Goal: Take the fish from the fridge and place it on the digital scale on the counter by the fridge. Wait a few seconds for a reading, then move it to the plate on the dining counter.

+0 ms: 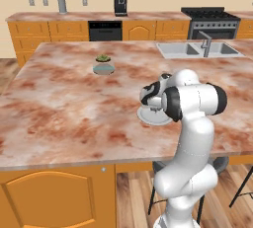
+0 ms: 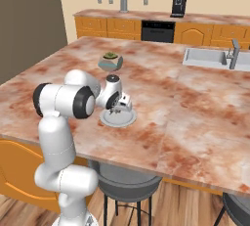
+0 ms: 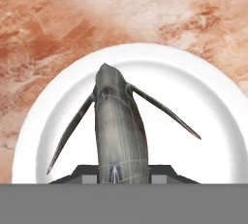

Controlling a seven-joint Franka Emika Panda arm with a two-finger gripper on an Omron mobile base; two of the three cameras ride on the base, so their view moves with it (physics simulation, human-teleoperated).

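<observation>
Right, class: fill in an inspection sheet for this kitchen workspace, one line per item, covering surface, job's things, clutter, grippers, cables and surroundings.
Surface: dining counter, reddish marbled stone, with a sink set in at its far side.
Job's things: fish, grey, over the white plate; whether it touches the plate cannot be told.
Clutter: potted plant standing apart from the plate.
Grippers: gripper above the plate, shut on the fish.
Cables: nothing seen.
Surroundings: stove, coffee machine, stools under the counter edge.
</observation>
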